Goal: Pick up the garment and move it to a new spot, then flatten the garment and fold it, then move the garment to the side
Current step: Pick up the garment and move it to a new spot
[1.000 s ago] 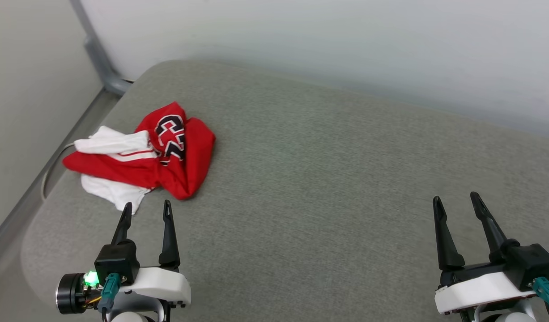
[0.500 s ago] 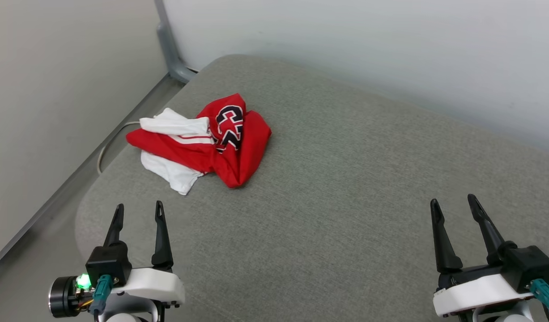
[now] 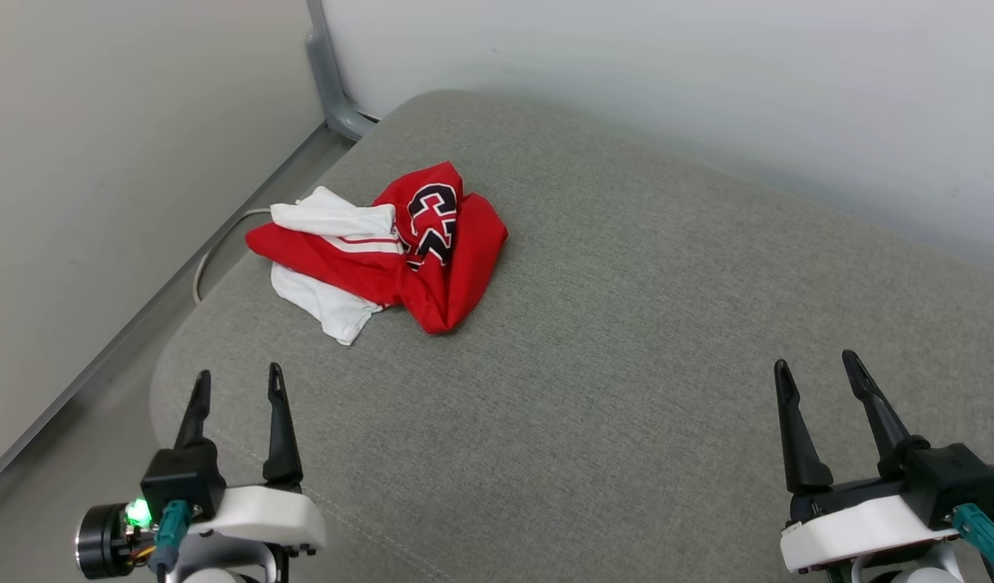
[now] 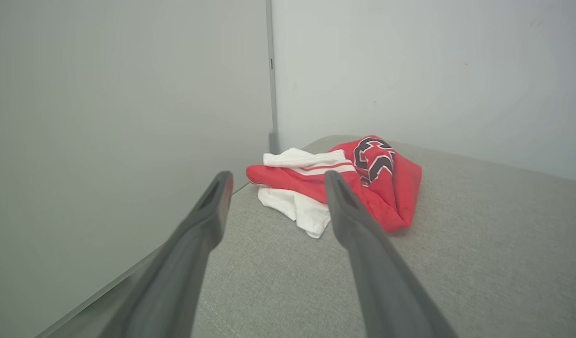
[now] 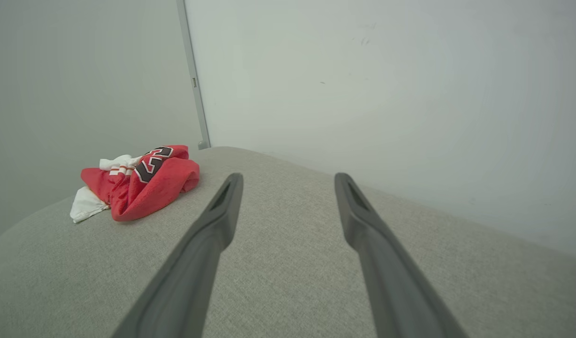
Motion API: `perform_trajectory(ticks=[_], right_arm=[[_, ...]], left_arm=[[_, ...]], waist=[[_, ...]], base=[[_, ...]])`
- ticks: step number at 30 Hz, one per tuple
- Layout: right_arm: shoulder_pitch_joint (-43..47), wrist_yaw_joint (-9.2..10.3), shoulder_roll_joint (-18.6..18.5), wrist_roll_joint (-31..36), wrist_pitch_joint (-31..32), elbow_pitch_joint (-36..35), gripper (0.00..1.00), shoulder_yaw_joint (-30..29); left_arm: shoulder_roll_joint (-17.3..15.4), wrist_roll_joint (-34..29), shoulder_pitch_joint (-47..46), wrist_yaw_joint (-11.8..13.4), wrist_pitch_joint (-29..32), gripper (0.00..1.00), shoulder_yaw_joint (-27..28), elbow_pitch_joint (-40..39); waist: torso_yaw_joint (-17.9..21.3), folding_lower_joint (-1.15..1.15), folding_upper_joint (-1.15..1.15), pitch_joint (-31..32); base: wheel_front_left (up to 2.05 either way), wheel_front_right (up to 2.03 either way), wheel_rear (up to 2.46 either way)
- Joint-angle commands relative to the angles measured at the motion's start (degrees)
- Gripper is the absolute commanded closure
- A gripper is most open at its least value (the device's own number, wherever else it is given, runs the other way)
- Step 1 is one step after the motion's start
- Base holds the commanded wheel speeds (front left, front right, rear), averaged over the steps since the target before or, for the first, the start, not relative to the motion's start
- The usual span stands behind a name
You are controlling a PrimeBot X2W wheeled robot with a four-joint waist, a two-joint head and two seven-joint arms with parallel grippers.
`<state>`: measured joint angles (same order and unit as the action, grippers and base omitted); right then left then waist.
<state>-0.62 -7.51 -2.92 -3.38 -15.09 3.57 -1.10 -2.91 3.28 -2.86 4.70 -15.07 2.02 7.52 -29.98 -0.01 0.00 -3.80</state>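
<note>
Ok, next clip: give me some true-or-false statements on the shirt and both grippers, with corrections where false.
1. The garment lies crumpled on the grey cushion. True.
2. The left gripper is shut on the garment. False: it is open and apart from it.
3. The right gripper is open and holds nothing. True.
4. The garment lies nearer the right gripper. False: it lies nearer the left gripper, towards the cushion's left edge.

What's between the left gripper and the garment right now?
Only bare grey cushion lies between the left gripper and the garment; head and left wrist views show it.
</note>
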Motion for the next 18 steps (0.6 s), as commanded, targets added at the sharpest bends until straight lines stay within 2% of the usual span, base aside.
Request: perform_trajectory(ticks=[1, 6, 14, 18], right_arm=[[-0.4, 0.04, 0.1, 0.4, -0.1, -0.3, 0.0, -0.1], [-2.0, 0.04, 0.1, 2.1, -0.1, -1.3, 0.0, 0.0], [-6.9, 0.04, 0.1, 6.2, -0.1, -4.2, 0.0, -0.1], [-9.6, 0.04, 0.0, 8.2, -0.1, -6.0, 0.0, 0.2]], left_arm=[[0.0, 0.1, -1.1, -0.1, -0.2, 0.0, 0.2, -0.1], [-1.3, 0.0, -5.1, -1.5, -0.2, 0.0, 2.4, -0.4], [-4.2, 2.2, -17.6, -3.8, -0.2, 0.0, 8.6, -0.8], [-6.4, 2.9, -24.9, -6.1, -0.2, 0.0, 11.1, 0.3]], waist=[[0.5, 0.01, 0.0, -0.5], [3.1, 0.01, 0.0, -3.6], [7.7, 0.01, 0.0, -12.8], [9.4, 0.01, 0.0, -17.6]], base=[[0.0, 0.0, 0.0], [0.0, 0.0, 0.0], [0.0, 0.0, 0.0], [0.0, 0.0, 0.0]])
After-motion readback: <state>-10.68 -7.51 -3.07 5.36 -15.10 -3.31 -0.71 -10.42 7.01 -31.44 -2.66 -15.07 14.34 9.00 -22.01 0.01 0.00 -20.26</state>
